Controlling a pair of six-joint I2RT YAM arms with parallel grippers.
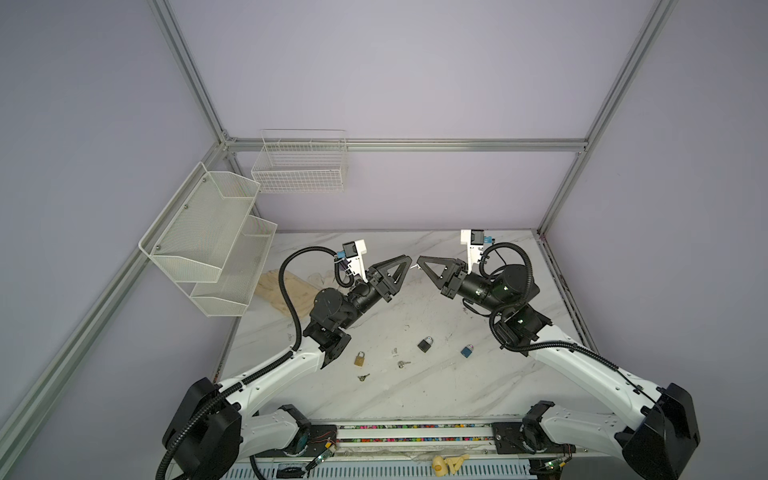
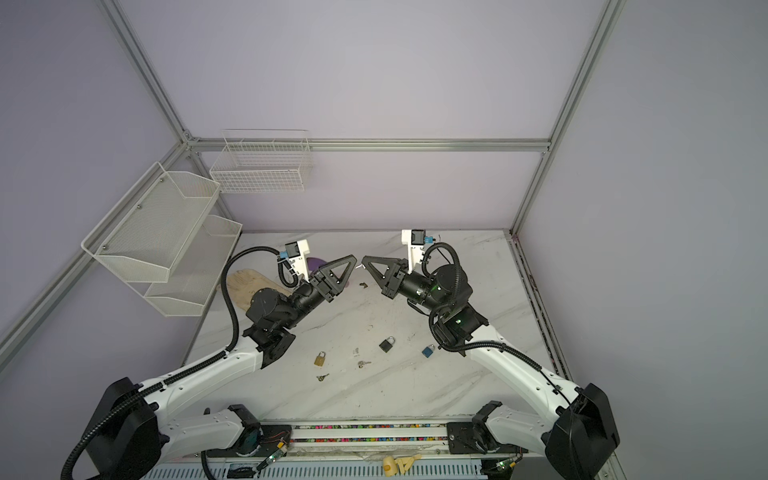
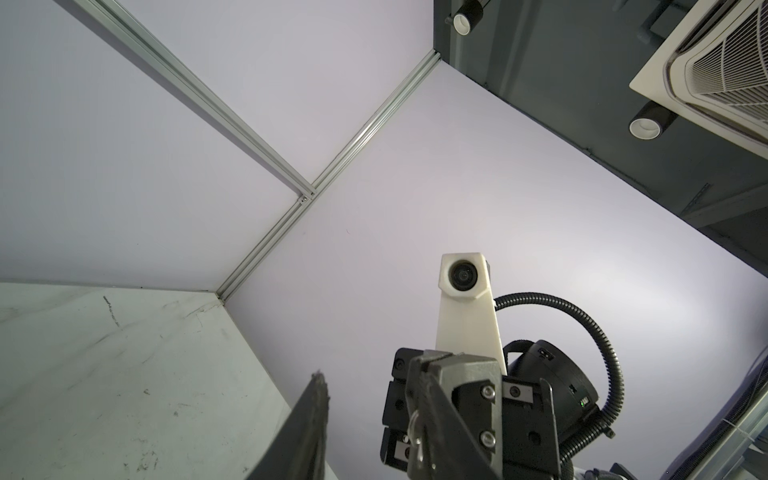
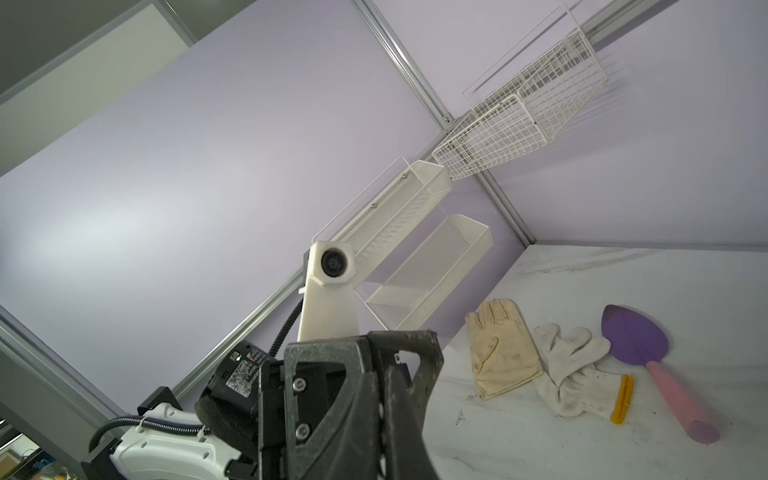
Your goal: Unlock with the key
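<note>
In both top views the left gripper (image 1: pixel 408 260) and the right gripper (image 1: pixel 420 260) hung over the middle of the table (image 1: pixel 457 395), pointing at each other with their tips almost meeting. From that side-on angle it could not be told how either pair of fingers stood. Near the front of the table lay a brass padlock (image 1: pixel 360 358), a black padlock (image 1: pixel 425 344) and a blue padlock (image 1: pixel 467 350), all apart from one another. A loose key (image 1: pixel 363 377) lay just in front of the brass one, and a second loose key (image 1: pixel 403 364) lay between the brass and black ones. A mesh shelf (image 1: pixel 208 237) and a wire basket (image 1: pixel 299 174) hung on the walls at the far left corner. In the left wrist view the right gripper faced the camera with its fingers pressed together on a small silver key (image 3: pixel 415 430), held up off the table. One finger (image 3: pixel 313 419) of the left gripper showed off to the side, clear of that key. In the right wrist view the left gripper's two fingers (image 4: pixel 324 390) stood a little apart. Beyond them a yellow glove (image 4: pixel 503 349), a white glove (image 4: pixel 573 374) and a purple trowel (image 4: pixel 636 336) with a pink handle lay side by side on the table.
</note>
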